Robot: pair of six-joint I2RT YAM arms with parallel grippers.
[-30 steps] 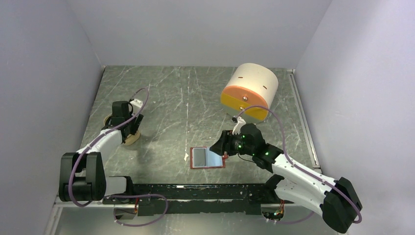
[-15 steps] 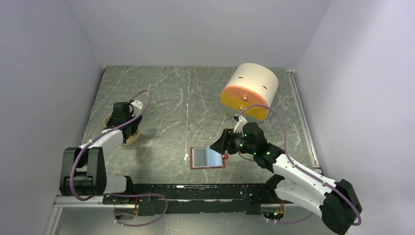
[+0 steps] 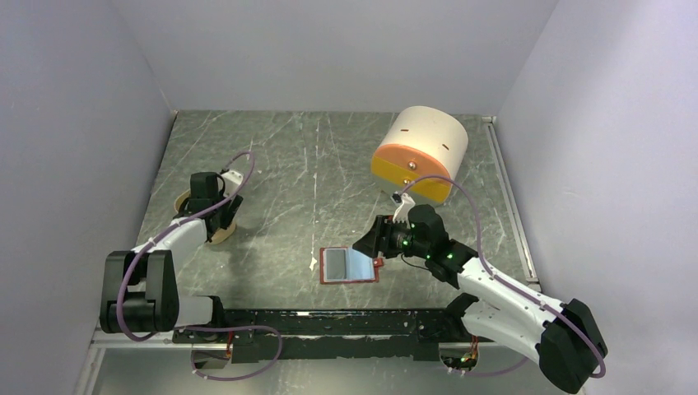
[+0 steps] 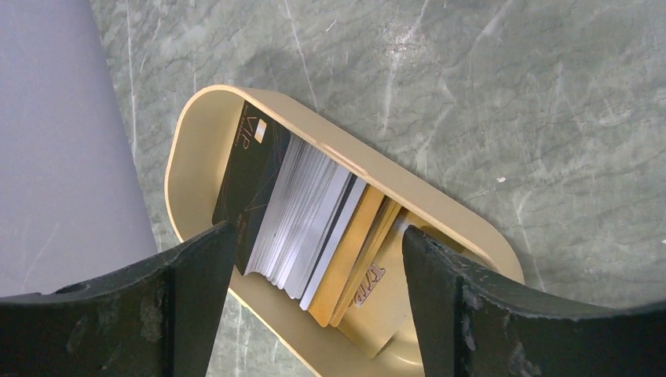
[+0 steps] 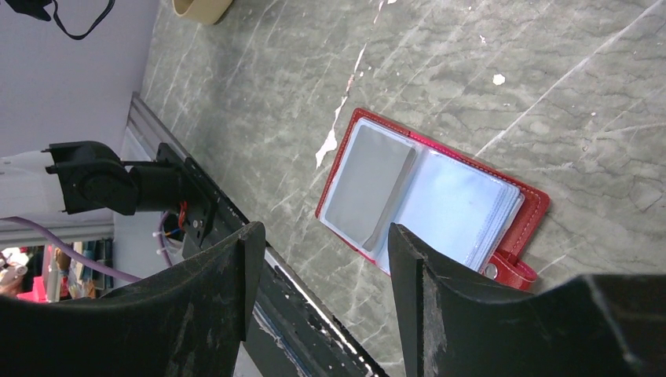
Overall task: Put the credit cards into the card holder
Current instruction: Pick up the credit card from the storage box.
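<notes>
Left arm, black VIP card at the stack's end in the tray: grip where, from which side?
Likely its raised top edge, from straight above. The black VIP card stands on edge against the pale cards inside the beige tray, whose wall blocks side approaches. One finger of the open left end effector on its bare outer face, the other wedged behind it.

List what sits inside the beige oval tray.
A stack of credit cards leans in the tray: black VIP card outermost, white and gold ones behind. Their faces are covered by one another.
</notes>
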